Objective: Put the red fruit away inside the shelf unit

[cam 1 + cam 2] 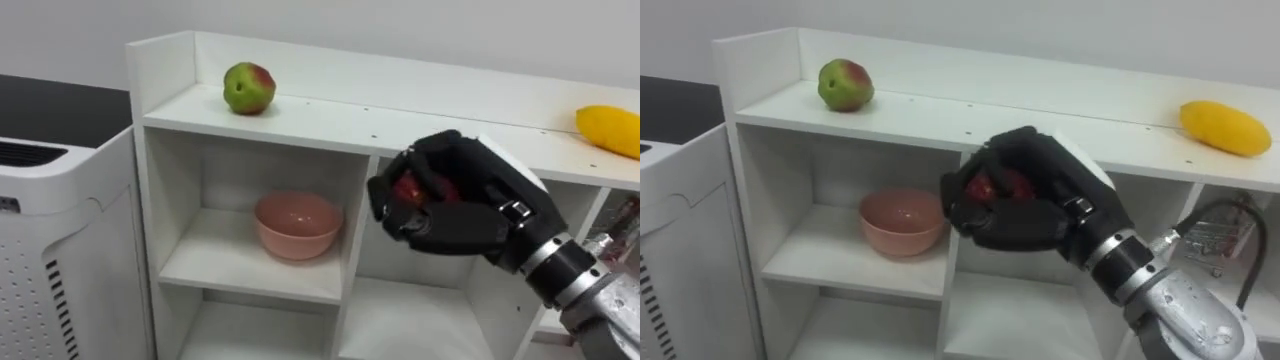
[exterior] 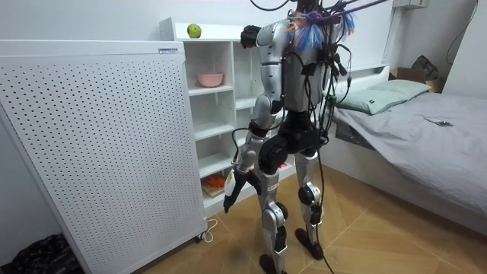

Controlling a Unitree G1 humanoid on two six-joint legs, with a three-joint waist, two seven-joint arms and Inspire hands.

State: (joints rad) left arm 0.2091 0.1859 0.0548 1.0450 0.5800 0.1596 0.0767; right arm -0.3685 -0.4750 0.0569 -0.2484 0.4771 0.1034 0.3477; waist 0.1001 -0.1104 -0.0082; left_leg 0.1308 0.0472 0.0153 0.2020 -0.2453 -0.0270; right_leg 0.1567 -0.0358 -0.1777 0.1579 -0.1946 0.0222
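Note:
My right hand (image 1: 470,210) is shut on a red fruit (image 1: 408,188), which peeks out between the dark fingers. It hovers in front of the white closet (image 1: 330,120), just below the top board at the divider between two upper compartments. A green-and-red apple (image 1: 249,88) rests on the top board at the left, and a yellow mango (image 1: 610,130) lies there at the far right. A pink bowl (image 1: 298,224) stands in the upper left compartment. In the room view my left hand (image 2: 230,199) hangs at my side, fingers straight.
A white perforated cabinet (image 1: 60,240) stands against the closet's left side. In the room view I stand facing the closet, with a bed (image 2: 426,129) to my right. Orange items (image 2: 217,181) lie on a low shelf.

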